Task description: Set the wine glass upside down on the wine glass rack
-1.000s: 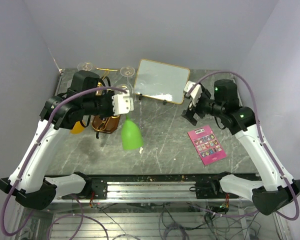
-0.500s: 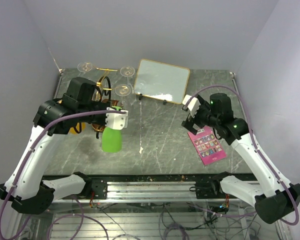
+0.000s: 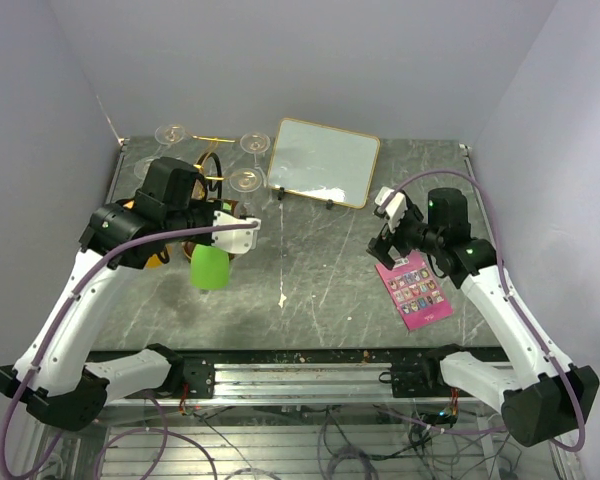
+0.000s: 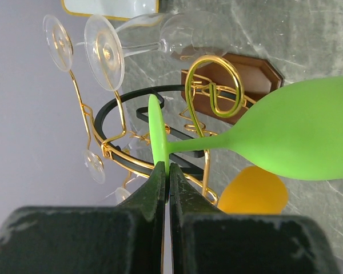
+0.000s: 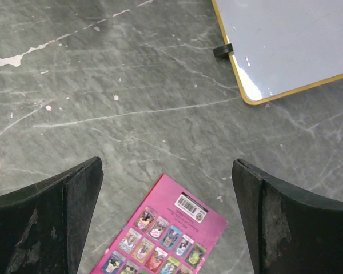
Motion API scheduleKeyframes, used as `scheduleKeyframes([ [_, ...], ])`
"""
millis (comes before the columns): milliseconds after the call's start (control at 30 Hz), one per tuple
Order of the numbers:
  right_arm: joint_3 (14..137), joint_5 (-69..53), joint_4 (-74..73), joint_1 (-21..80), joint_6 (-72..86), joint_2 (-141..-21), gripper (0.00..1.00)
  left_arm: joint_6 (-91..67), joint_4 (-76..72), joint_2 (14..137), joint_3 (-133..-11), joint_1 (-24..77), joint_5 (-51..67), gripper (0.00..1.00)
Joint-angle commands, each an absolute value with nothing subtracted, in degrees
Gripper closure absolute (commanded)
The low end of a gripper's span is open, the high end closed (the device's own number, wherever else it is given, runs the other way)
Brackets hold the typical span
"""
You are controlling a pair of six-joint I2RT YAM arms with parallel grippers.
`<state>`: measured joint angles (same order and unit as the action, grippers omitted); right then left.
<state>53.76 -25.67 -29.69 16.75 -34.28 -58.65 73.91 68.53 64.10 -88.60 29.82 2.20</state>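
Note:
My left gripper (image 3: 238, 226) (image 4: 166, 185) is shut on the thin foot of a green wine glass (image 3: 210, 268) (image 4: 297, 137) and holds it upside down, bowl hanging low, right beside the wine glass rack (image 3: 202, 180) (image 4: 211, 91). The rack is gold wire with curled arms on a dark-brown wooden base (image 4: 248, 77). Clear glasses (image 3: 247, 180) (image 4: 106, 51) hang on it, and an orange glass (image 4: 252, 191) hangs low behind the green one. My right gripper (image 3: 385, 228) (image 5: 167, 188) is open and empty over the table at the right.
A gold-framed white board (image 3: 323, 161) (image 5: 291, 40) leans at the back centre. A pink booklet (image 3: 413, 289) (image 5: 160, 234) lies on the grey marbled table under my right gripper. Walls close in at the back and sides.
My left gripper has carried the green glass leftward to right beside the rack. My right arm has shifted slightly.

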Motion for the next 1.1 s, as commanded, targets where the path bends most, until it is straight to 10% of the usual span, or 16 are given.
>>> scheduleKeyframes([
  [0, 51.84, -30.32, -27.58, 15.64, -32.44, -58.60, 0.05, 73.10, 62.04, 64.27, -87.02, 29.53, -0.26, 0.93],
  [1067, 50.72, -31.47, -27.88, 14.34, -33.09, -58.99, 0.05, 75.76, 58.69, 65.58, -83.50, 30.49, 7.13, 0.93],
])
